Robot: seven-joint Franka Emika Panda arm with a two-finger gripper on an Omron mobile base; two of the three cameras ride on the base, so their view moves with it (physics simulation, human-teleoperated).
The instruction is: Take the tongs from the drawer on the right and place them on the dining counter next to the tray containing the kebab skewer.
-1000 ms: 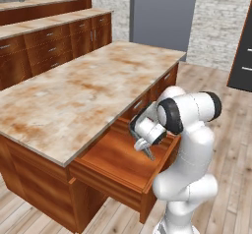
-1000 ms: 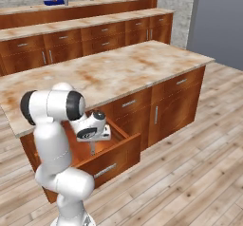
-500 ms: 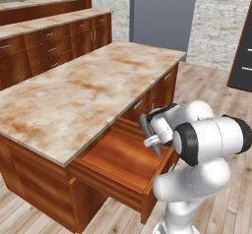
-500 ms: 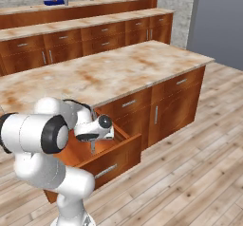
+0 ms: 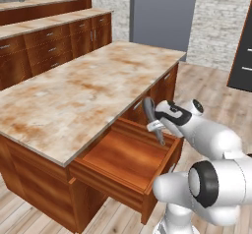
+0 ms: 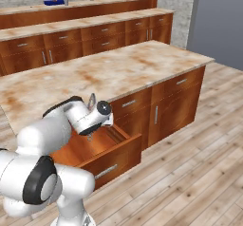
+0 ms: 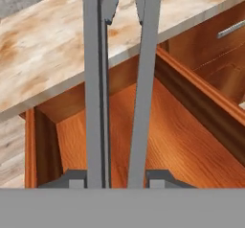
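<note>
My gripper (image 7: 117, 176) is shut on the tongs (image 7: 94, 78). Their two long dark grey arms run up the middle of the hand view, spreading slightly. In the left base view the tongs (image 5: 148, 108) stand tilted above the open drawer (image 5: 123, 155), held by the gripper (image 5: 156, 126) near the drawer's right side. From the right, the tongs (image 6: 91, 99) poke up over the drawer (image 6: 105, 145). The drawer's wooden floor (image 7: 182, 136) is bare. The blue tray (image 6: 53, 2) sits far back on the dining counter (image 6: 104, 3). The kebab skewer is too small to make out.
The marbled island top (image 5: 83, 85) overhangs the drawer's back. A middle row of brown cabinets (image 6: 95, 32) stands between the island and the far counter. A shut drawer with a silver handle (image 7: 230, 28) lies to the drawer's right. Wooden floor (image 6: 199, 163) stretches to the right.
The arm has swung back and its elbow has dropped low, lifting the tongs higher over the drawer, and the hand has turned so the tongs point up past the island's edge.
</note>
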